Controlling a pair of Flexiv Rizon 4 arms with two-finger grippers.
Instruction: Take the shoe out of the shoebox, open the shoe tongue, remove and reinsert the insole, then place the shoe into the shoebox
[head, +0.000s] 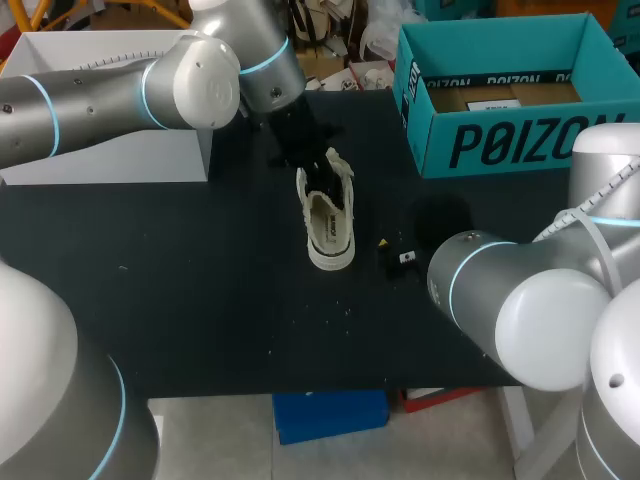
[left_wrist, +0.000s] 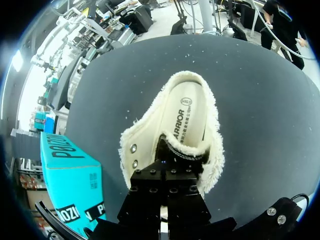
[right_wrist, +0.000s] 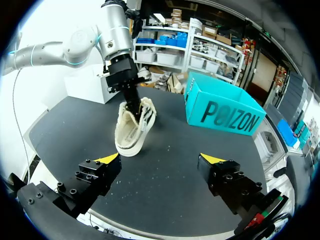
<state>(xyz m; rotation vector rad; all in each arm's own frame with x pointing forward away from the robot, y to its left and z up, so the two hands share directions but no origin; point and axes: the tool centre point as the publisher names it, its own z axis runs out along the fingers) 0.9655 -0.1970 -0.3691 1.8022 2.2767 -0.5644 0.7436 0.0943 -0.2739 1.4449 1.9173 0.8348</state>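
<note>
Shoe (head: 328, 215) out on desk (head: 200, 280), centre of head view, long axis up-down, heel lowermost. My left jaws sunk in its upper end; closed. My right jaws gape empty, lower right, farther off. Shoebox (head: 500, 140) upper right.

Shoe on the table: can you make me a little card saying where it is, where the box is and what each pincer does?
shoe: cream, on the black table, outside the shoebox
insole: in the shoe, showing
shoebox: teal, open, behind and right of the shoe
left pincer: reaching into the shoe's opening; closed
right pincer: open, empty, apart from the shoe
</note>
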